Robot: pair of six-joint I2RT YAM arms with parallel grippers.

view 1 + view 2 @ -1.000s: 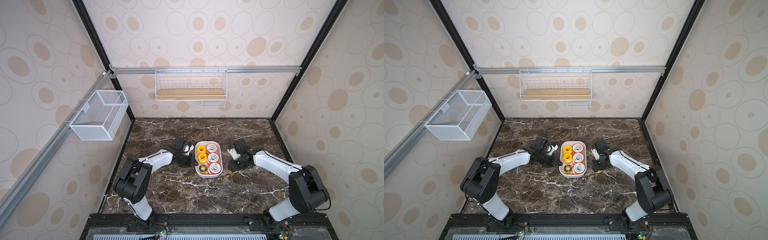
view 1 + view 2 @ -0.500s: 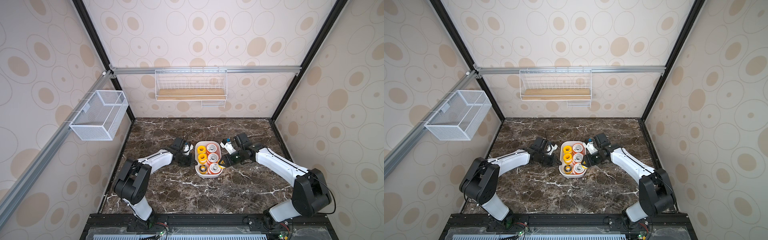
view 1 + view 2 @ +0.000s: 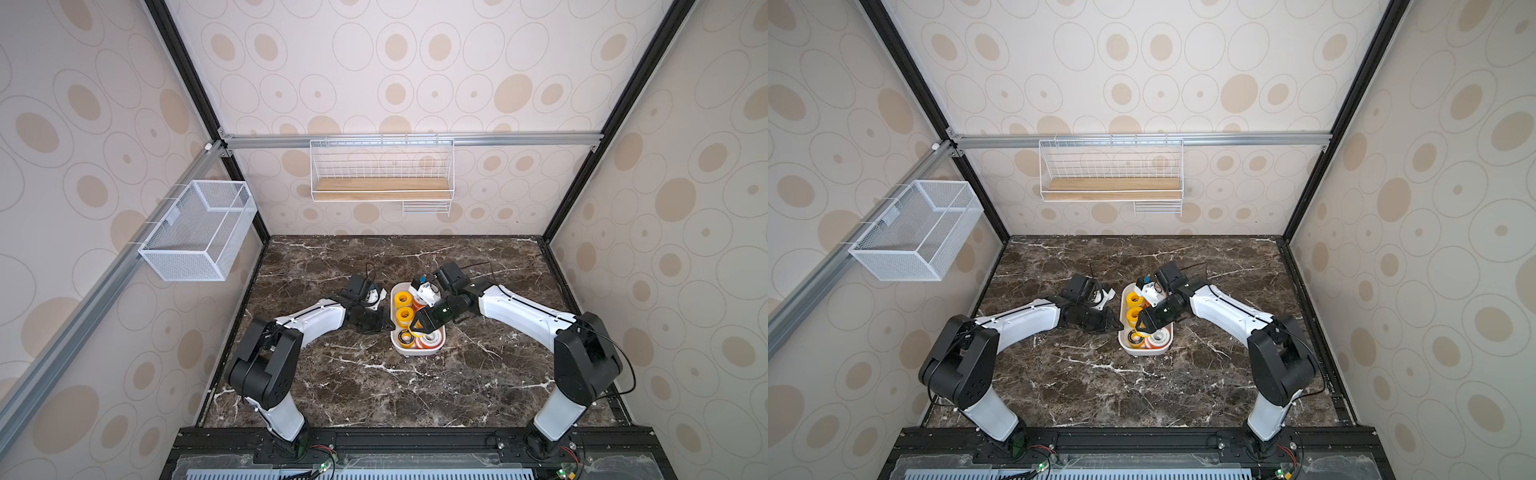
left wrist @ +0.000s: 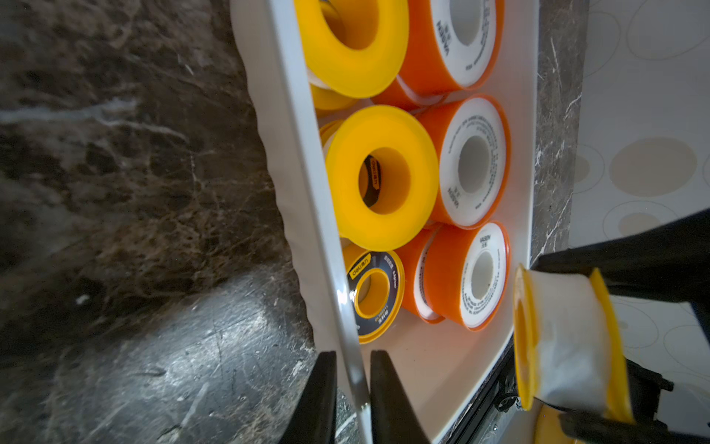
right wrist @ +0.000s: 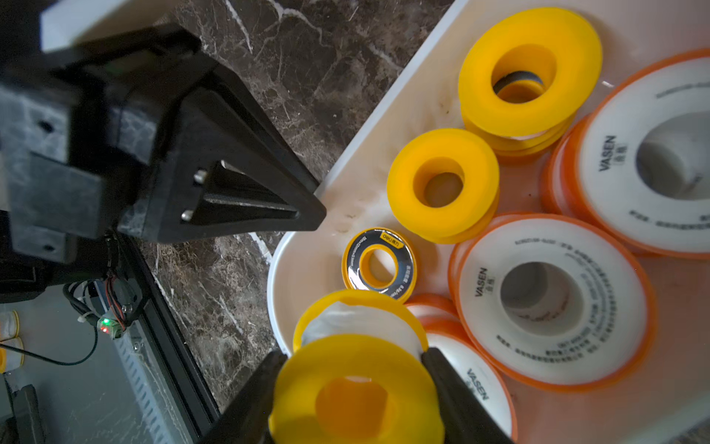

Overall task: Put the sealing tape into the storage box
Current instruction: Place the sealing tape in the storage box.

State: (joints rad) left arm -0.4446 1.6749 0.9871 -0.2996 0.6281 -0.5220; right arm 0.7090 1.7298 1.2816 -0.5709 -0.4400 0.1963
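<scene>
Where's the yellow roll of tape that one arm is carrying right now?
In the right wrist view the yellow roll is clamped in the right gripper, hanging over the white box at its front end, near the small dark-faced roll.

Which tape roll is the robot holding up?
The yellow spool with white tape showing between its rims, pinched in the right gripper. Most of the other spools rest inside the storage box.

Right claw (image 3: 417, 326) over white storage box (image 3: 417, 352)
</scene>
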